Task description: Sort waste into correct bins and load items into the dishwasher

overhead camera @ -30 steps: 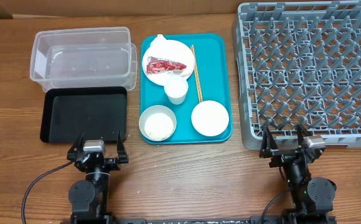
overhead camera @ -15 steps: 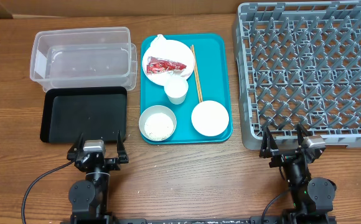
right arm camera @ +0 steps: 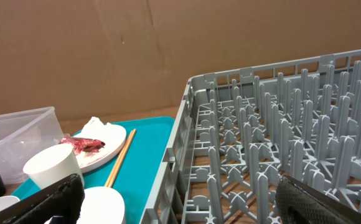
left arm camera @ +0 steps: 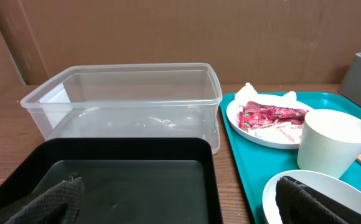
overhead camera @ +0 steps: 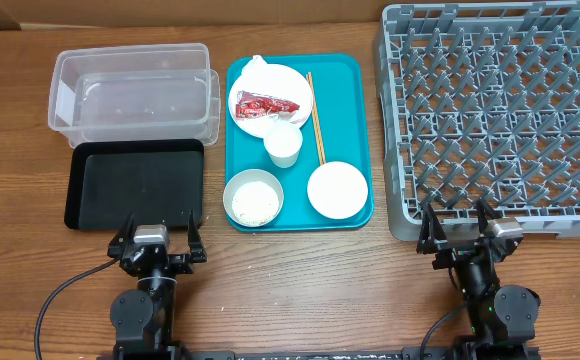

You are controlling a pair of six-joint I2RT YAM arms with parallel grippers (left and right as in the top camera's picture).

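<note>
Your left fingers [left arm camera: 43, 202] stand wide apart with nothing between them, well above the tabletop [overhead camera: 300, 285], just in front of the black tray [overhead camera: 135, 185]. Your right fingers [right arm camera: 330, 202] are spread just as wide and also hold nothing, at the near edge of the grey dish rack [overhead camera: 500, 110].

Right behind the black tray sits the clear tub [overhead camera: 130, 58]. Between these bins and the rack lies the teal tray [overhead camera: 355, 130], which carries the rest. The plate [overhead camera: 298, 88] is at its far end with the red wrapper [overhead camera: 263, 104] on it. The crumpled napkin [overhead camera: 257, 66] pokes out at the plate's far left rim. The cup [overhead camera: 283, 145] stands upright just in front of the plate. The chopsticks [overhead camera: 315, 118] lie side by side to the right of both.

At the near end are two bowls. The left bowl [overhead camera: 228, 192] holds what looks like rice [overhead camera: 254, 203], though the grains are too small to be sure. The right bowl [overhead camera: 337, 189] sits just beside it.
</note>
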